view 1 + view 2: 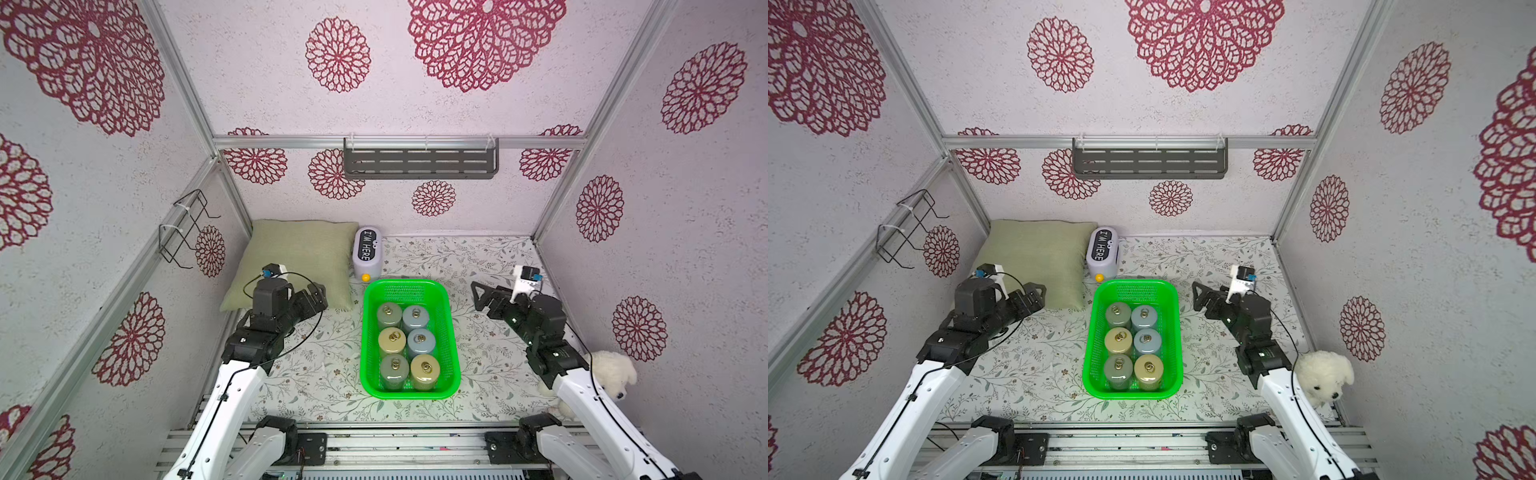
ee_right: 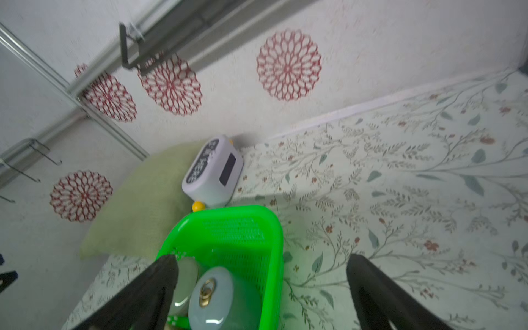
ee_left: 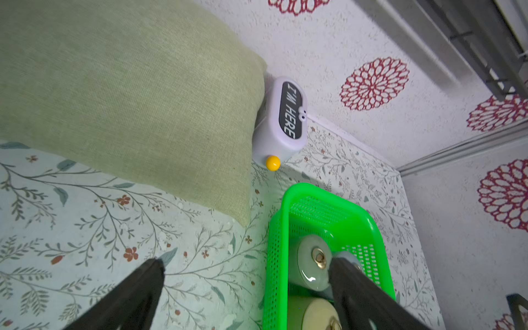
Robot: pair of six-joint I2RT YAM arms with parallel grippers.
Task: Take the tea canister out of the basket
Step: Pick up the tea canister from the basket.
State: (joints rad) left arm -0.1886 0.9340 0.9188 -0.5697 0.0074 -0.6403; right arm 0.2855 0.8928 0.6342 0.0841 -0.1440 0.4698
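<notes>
a floral-covered table (image 1: pixel 316 374) seen from above. a sage pillow (image 1: pixel 299 253) lies at its far left. in the middle sits the bright green basket (image 1: pixel 409 284), and all six tea canisters stand upright inside it, two by three, packed close; none is out yet. the left gripper (image 1: pixel 319 291) hangs over the pillow's near edge, just beside the basket. the right gripper (image 1: pixel 477 296) hangs off the basket's far right corner. both have their jaws spread wide and hold nothing. a plush dog (image 1: pixel 615 370) sits at the right wall, and a white box (image 1: pixel 365 253) reading "i'm here" stands beyond the basket. the pale blue canister (image 1: pixel 415 318) in the far row looks the easiest start for the right gripper: come straight down, using the bare strip of basket floor beyond that row, close on the body, and lift vertically so the basket does not ride up. hard to make out: the gaps between neighbours, the canister sides, and whether the brass ring (image 1: pixel 415 312) on each lid lies loose. both wrist views cut off the near row.
</notes>
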